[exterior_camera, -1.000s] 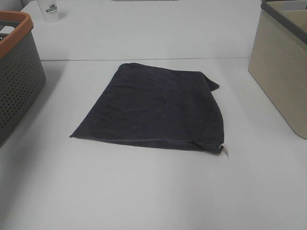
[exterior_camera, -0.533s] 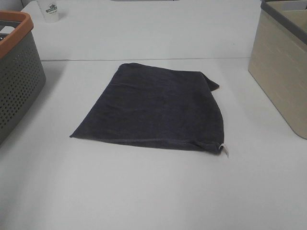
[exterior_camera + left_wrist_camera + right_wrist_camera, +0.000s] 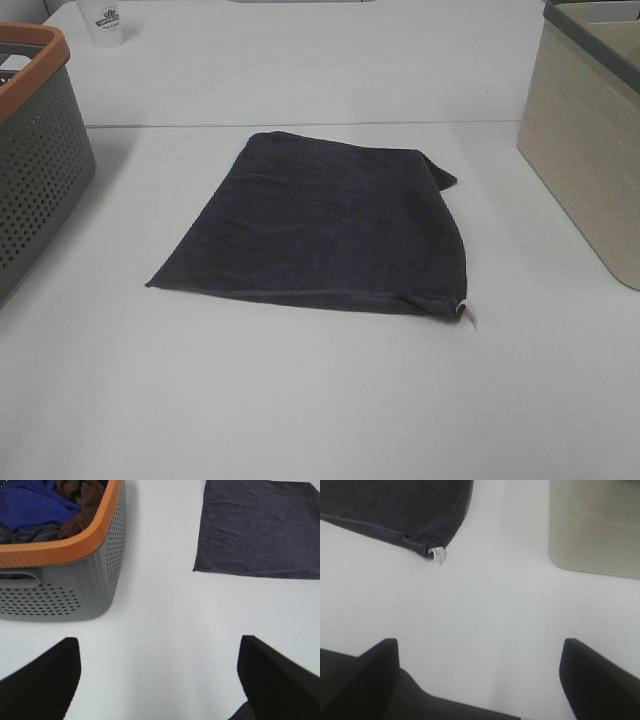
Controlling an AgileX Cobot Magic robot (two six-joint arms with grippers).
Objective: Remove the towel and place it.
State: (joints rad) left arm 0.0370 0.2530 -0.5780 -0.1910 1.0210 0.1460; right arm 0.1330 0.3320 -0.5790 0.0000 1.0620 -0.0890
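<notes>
The dark charcoal-grey towel (image 3: 320, 225) lies flat on the white table, with a stitched hem and a small white tag (image 3: 466, 312) at its front right corner. No arm shows in the exterior high view. In the left wrist view the towel (image 3: 260, 527) lies ahead, well apart from my left gripper (image 3: 159, 680), whose black fingers (image 3: 45, 680) stand wide apart with nothing between them. In the right wrist view the towel's tagged corner (image 3: 395, 510) lies ahead of my right gripper (image 3: 479, 680), which is open and empty.
A grey perforated basket with an orange rim (image 3: 35, 150) stands at the left; the left wrist view shows blue and brown cloths in it (image 3: 45, 505). A beige bin (image 3: 590, 140) stands at the right. A white cup (image 3: 105, 22) stands at the far left.
</notes>
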